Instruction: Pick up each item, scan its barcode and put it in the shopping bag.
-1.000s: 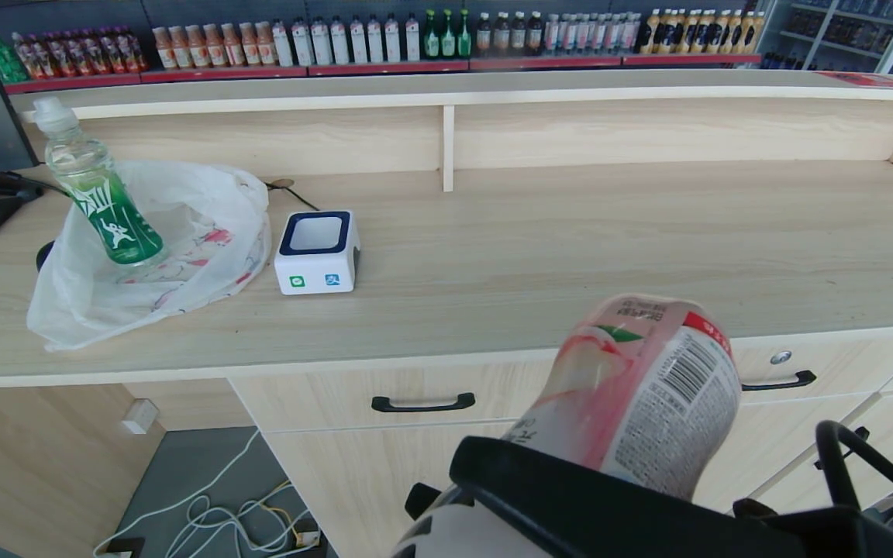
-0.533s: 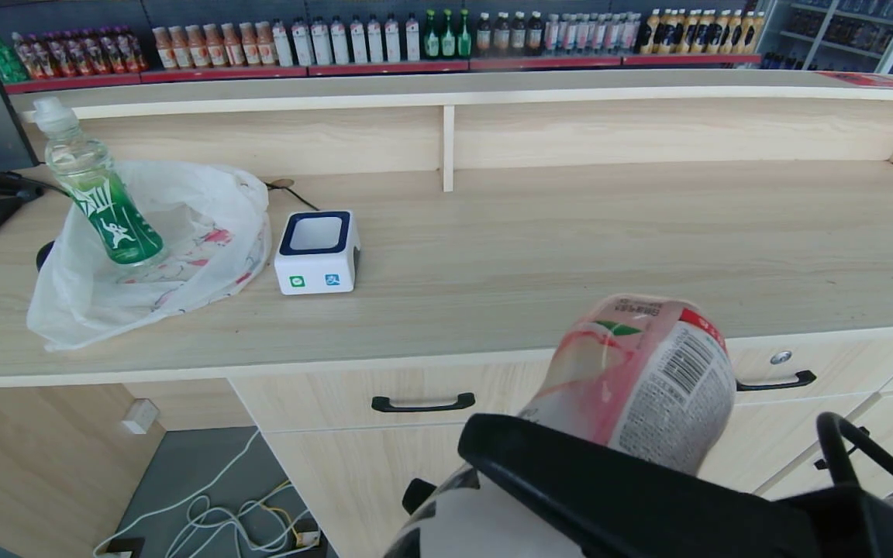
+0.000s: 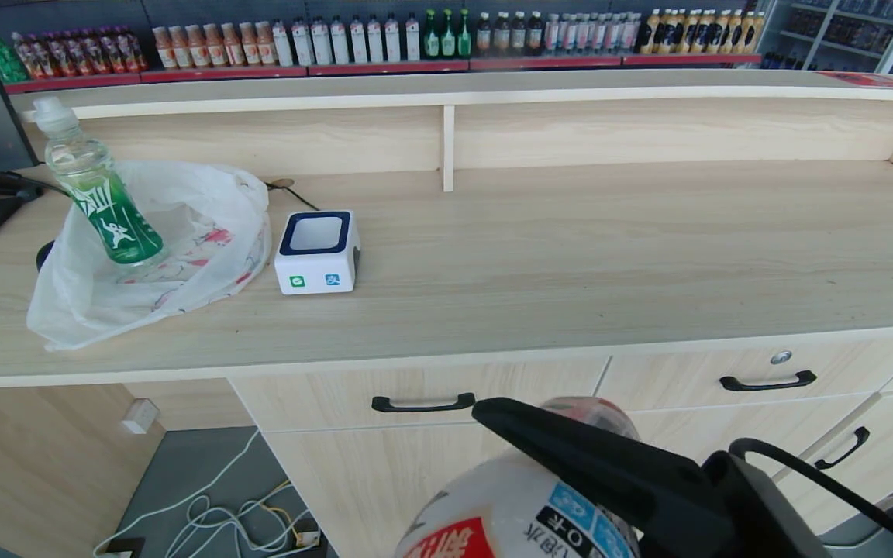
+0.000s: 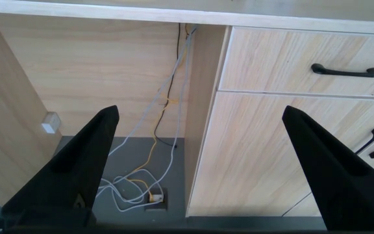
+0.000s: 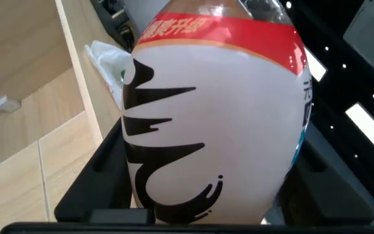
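The bottle (image 3: 508, 508) sits clamped in the right gripper (image 5: 213, 201), low in front of the drawer fronts (image 3: 415, 384) and below the tabletop (image 3: 570, 248) edge. The head view cuts off its lower part, and a black finger (image 3: 570, 457) lies across it. The other finger is hidden behind the bottle. Its white, red-banded label faces up and no barcode can be made out. A second ago it was held higher, overlapping the tabletop edge, with the pink side and barcode facing the camera.

The left gripper (image 4: 199, 109) is spread wide with nothing between its fingers, pointed at the cabinet below.

On the tabletop's left, the shopping bag (image 3: 206, 232), the green bottle (image 3: 101, 201) standing in it and the scanner (image 3: 316, 252) just beside it have not moved.
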